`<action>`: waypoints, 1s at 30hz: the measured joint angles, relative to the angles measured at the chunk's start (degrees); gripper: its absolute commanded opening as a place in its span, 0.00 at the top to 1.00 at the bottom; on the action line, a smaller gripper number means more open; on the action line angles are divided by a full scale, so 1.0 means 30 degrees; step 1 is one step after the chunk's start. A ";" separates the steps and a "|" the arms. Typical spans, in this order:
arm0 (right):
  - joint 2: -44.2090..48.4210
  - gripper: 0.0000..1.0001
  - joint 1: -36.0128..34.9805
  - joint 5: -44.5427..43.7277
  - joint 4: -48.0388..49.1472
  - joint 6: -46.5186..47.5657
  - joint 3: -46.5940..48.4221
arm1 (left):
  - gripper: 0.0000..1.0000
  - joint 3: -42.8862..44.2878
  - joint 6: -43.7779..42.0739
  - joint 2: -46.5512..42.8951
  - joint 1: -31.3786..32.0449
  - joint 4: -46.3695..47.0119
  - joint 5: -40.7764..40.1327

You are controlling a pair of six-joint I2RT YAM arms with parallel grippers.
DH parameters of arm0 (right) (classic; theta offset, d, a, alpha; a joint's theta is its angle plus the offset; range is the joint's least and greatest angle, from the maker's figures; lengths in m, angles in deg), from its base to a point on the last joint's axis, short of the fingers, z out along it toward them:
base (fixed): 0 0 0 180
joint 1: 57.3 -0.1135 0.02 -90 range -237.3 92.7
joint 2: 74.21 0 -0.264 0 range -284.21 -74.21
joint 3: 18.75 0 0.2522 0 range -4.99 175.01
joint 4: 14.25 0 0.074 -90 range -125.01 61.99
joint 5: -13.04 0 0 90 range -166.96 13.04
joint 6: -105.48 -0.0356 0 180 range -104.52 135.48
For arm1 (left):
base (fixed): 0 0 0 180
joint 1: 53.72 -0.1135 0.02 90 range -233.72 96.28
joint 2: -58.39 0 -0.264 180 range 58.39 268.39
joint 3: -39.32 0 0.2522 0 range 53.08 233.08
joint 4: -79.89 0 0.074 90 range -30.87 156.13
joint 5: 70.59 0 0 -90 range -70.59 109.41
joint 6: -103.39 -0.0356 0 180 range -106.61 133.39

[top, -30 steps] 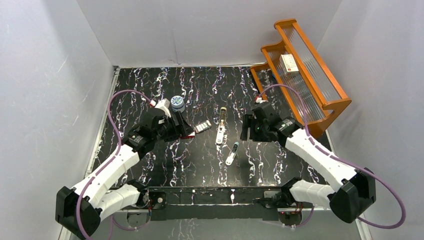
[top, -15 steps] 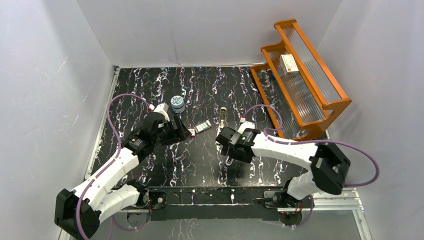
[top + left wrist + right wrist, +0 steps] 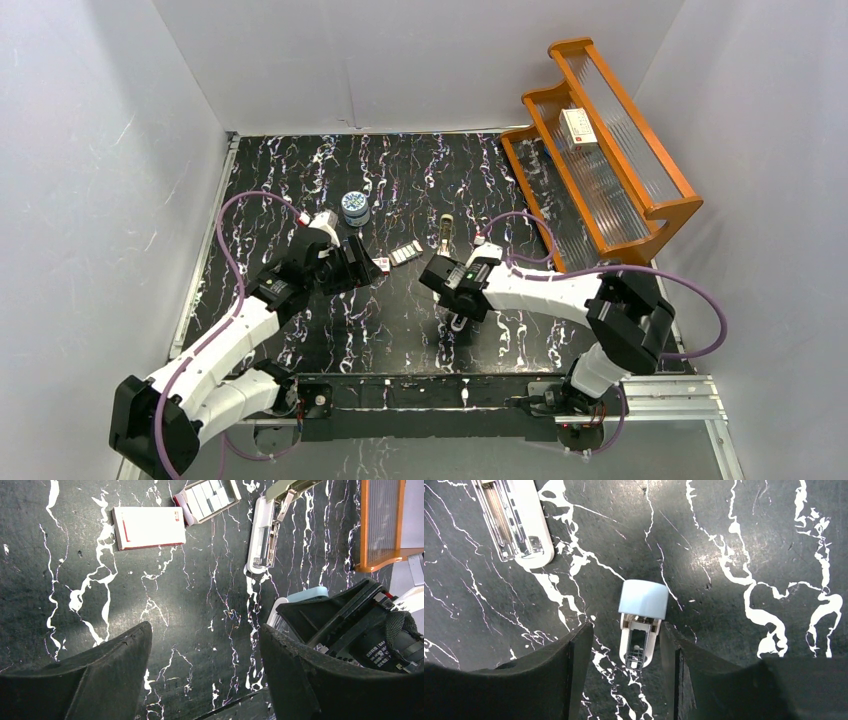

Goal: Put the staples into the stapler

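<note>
Nearest the arm bases, the right claw [image 3: 625, 630] hangs over the counter [image 3: 734, 645] with its jaws parted on either side of a light blue stapler [image 3: 643, 600], which it is closing on. A gap shows along one side, so the claw straddles that stapler without pinching it.

Just beyond, and slightly to the left, lies another stapler [image 3: 261, 537]. It is cream and lies open with its metal rail showing, its long axis running roughly from near to far.

Further left, the left claw [image 3: 205, 630] is spread wide and holds nothing. The staples [image 3: 207, 494] sit in their grey tray ahead of that claw, between it and the cream stapler, with the red-and-white sleeve [image 3: 147, 527] just beside them.

The left arm looks the nearer one to the staples. The right claw is staying with the blue stapler.
</note>
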 measured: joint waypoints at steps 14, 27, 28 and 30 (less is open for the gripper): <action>-0.1115 0.49 0.0000 -0.0408 0.0240 -0.0415 -0.0022 | 0.24 0.0000 0.0000 0.0481 0.0000 0.0007 0.0000; -0.1311 0.58 0.0153 -0.0903 0.0474 0.0474 -0.0095 | 0.24 0.0000 0.0095 0.0794 0.0000 0.0044 0.0015; -0.1304 0.58 0.0226 -0.0933 0.0554 0.0743 -0.0102 | 0.24 0.0000 0.0146 0.0838 0.0000 0.0066 0.0022; -0.1209 0.58 0.0576 -0.0954 0.1056 0.1581 -0.0270 | 0.24 0.0000 0.0226 0.0947 0.0000 0.0138 0.0036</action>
